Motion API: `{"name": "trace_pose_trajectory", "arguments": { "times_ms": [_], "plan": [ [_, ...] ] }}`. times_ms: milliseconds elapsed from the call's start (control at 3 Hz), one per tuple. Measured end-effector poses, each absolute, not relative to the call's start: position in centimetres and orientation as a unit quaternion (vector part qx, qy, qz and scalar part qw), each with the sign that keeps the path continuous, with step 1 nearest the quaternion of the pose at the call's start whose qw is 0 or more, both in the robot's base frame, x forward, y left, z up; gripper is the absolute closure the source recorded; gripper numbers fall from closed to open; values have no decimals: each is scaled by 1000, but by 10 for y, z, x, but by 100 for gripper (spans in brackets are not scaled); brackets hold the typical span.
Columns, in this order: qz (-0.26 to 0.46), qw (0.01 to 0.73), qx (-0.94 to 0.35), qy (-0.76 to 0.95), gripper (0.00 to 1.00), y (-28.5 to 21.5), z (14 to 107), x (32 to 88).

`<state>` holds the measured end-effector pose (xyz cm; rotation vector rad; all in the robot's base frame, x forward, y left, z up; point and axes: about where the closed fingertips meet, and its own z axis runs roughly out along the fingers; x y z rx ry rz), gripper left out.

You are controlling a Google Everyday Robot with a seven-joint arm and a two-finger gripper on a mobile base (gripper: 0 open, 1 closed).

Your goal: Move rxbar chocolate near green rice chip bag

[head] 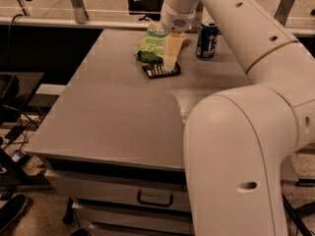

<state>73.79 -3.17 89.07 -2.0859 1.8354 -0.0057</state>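
Note:
The rxbar chocolate, a flat black bar with rows of white text, lies on the grey table at the back middle. The green rice chip bag, puffy and light green, lies just behind the bar, nearly touching it. My gripper reaches straight down from the white arm. Its tip is at the bar's right end and in front of the bag's right side. The bag's right edge is hidden behind the gripper.
A blue soda can stands upright to the right of the bag. My large white arm fills the right foreground. A drawer with a handle is under the table's front edge. A railing runs behind the table.

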Motion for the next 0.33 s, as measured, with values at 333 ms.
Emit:
{"name": "trace_pose_trajectory", "arguments": {
  "times_ms": [333],
  "plan": [
    [-2,181,-738,650,0,-32,891,738]
  ]
}}
